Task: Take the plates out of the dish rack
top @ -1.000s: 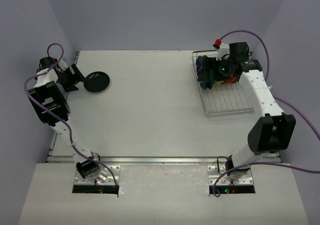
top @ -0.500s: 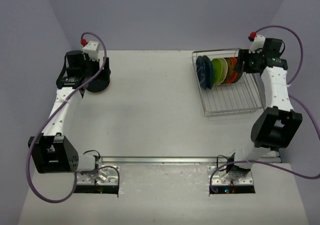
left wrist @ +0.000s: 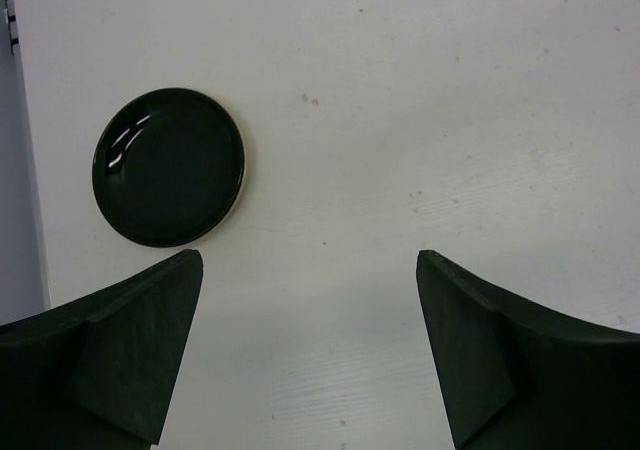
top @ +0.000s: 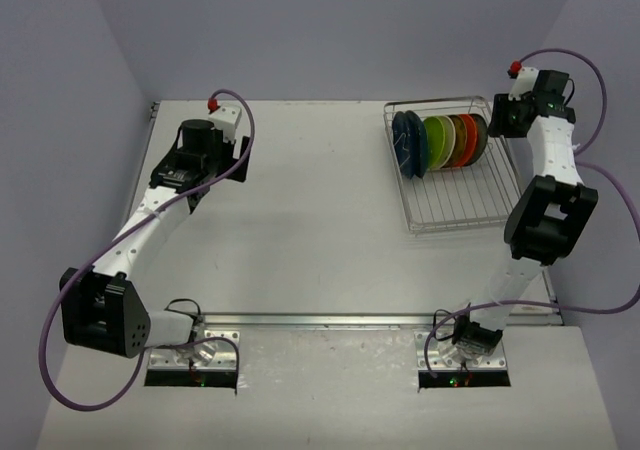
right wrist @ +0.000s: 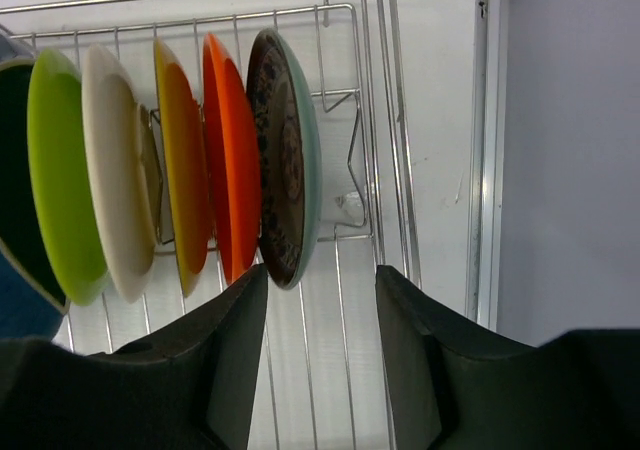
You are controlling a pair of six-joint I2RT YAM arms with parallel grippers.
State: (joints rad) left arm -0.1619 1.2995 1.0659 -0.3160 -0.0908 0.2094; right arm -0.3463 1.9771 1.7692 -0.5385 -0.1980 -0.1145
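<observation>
White table (top: 320, 220), plates (right wrist: 230, 170) just beyond right gripper (right wrist: 320, 275)

White speckled table (left wrist: 450, 120) beneath the left gripper (left wrist: 308, 258); metal edge rail (right wrist: 487, 120) and violet wall (right wrist: 570, 150) to the right gripper's (right wrist: 322, 272) right.

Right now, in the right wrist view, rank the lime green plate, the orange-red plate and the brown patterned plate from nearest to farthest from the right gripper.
1. Brown patterned plate: rightmost in the dish rack, just above the right gripper.
2. Orange-red plate: next one to its left.
3. Lime green plate: farthest left of the three.
</observation>
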